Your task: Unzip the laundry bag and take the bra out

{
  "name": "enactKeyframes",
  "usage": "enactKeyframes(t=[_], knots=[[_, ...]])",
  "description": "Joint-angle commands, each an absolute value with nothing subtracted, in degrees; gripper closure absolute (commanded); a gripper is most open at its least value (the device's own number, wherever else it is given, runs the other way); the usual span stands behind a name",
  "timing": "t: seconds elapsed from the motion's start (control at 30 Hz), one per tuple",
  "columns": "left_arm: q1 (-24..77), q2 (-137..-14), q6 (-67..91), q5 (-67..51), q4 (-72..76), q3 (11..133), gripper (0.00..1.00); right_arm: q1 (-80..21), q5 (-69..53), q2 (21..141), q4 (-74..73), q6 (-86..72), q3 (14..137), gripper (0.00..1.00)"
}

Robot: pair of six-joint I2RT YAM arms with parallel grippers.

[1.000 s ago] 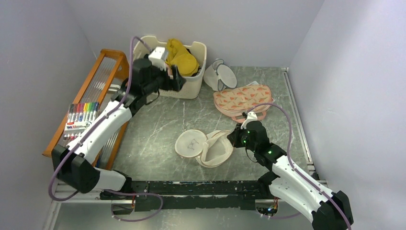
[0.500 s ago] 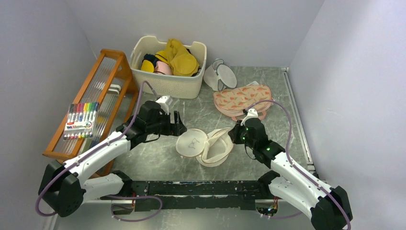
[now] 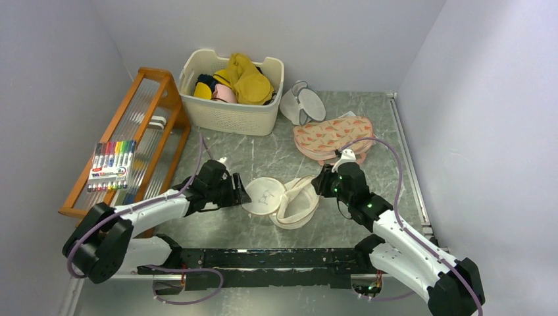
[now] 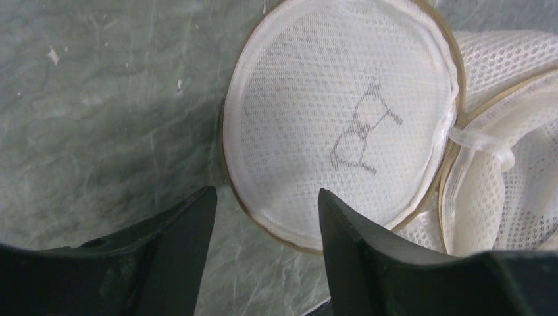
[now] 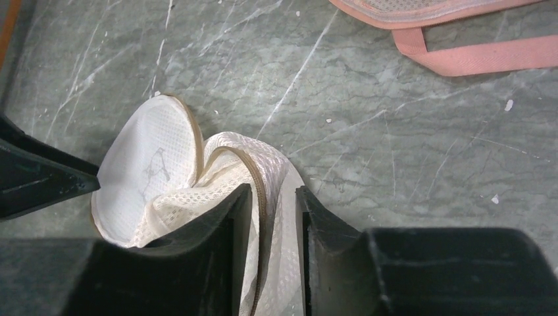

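Note:
The laundry bag (image 3: 297, 204) lies open mid-table, a white mesh drum with a cream zip rim. Its round lid (image 3: 263, 196) with the black bra outline is flipped out flat to the left. My left gripper (image 3: 238, 191) is open and empty, low over the table at the lid's left edge; in the left wrist view its gripper (image 4: 266, 207) straddles the rim of the lid (image 4: 342, 118). My right gripper (image 3: 322, 187) is opening at the bag's right wall; in the right wrist view (image 5: 273, 197) mesh and zip rim (image 5: 260, 191) sit between the jaws. No bra shows in the bag.
A white basket (image 3: 227, 118) with yellow, pink and dark clothes stands at the back. A plain mesh bag (image 3: 301, 102) and a pink pouch (image 3: 332, 137) lie behind the bag. A wooden rack (image 3: 148, 115) with a marker pack (image 3: 112, 164) is on the left.
My left arm has come from the basket at the back down and forward to the lid's left edge. The right gripper has loosened its hold on the bag.

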State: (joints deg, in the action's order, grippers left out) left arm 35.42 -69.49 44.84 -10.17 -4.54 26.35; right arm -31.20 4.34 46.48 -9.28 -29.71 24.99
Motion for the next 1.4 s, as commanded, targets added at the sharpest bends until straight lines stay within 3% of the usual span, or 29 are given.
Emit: enactKeyframes(t=[0.0,0.23,0.43,0.57,0.9,1.17,1.37], knots=[[35.6,-73.8,46.8,-10.9,4.0,26.2,0.36,-31.4,4.2,45.5,-8.2,-29.1,24.9,0.66],[35.7,-77.2,46.0,-9.5,5.8,26.5,0.54,-31.4,4.1,42.1,-10.3,-28.2,26.2,0.34],[35.6,-73.3,42.5,-4.9,-0.6,30.8,0.83,-31.4,5.6,39.8,-13.3,-26.9,30.5,0.31],[35.6,-67.4,37.7,-1.7,-3.5,35.7,0.93,-31.4,6.4,38.6,-14.2,-26.4,33.1,0.31],[38.4,-61.6,23.7,4.3,-7.0,48.1,0.93,-31.4,7.7,35.1,-15.5,-25.9,38.2,0.31],[58.3,-67.4,5.1,32.3,-7.8,52.0,0.93,-31.4,10.4,32.9,-19.5,-24.9,39.7,0.31],[76.1,-77.0,-12.0,55.7,3.3,49.2,0.93,-31.4,12.6,30.5,-21.9,-24.6,40.3,0.31]])
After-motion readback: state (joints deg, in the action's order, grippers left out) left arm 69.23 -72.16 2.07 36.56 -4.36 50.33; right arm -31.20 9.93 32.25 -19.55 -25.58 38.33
